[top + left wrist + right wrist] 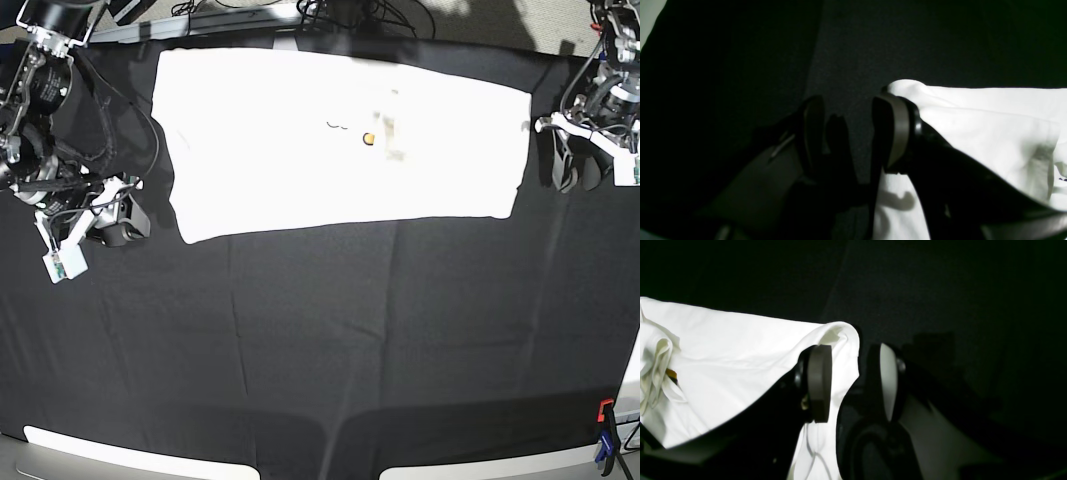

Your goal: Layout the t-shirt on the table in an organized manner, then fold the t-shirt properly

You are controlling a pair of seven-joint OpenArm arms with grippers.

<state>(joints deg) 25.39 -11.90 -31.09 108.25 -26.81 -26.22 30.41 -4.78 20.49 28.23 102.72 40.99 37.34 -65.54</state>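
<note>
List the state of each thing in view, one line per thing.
t-shirt: folded into a wide white rectangle, lying flat on the far part of the table, held by neither gripper.
table: covered in wrinkled black cloth.
left gripper: open, beside the shirt's edge.
right gripper: open, in the air beside the shirt's corner.
clamp: fixed at the near corner.

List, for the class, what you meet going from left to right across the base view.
Right gripper → t-shirt → left gripper → clamp.
</note>
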